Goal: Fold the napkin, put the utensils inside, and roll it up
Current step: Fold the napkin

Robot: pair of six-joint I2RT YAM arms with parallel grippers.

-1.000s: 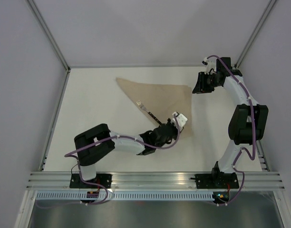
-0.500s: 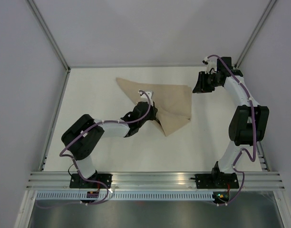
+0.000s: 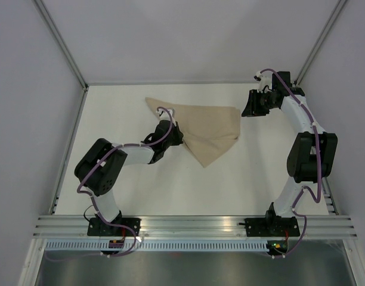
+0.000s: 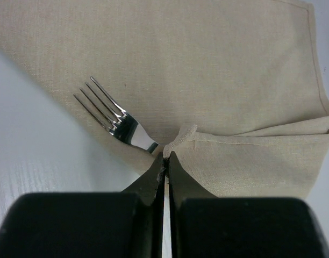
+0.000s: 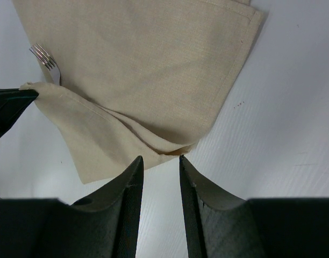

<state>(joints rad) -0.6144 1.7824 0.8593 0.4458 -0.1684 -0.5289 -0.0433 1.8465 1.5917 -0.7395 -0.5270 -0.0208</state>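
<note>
My left gripper (image 4: 165, 157) was clenched on a corner of the beige napkin (image 4: 223, 75), folded over the fork (image 4: 115, 115), tines showing. My right gripper (image 5: 160, 166) hung released above the napkin's edge on the white table (image 3: 141, 185).

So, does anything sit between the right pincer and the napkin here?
Nothing visible does. The right pincer, open, hangs at the napkin's folded edge with only bare table around it. The left pincer pinches the folded-over corner on the opposite side, beside the fork, out of the path.
</note>
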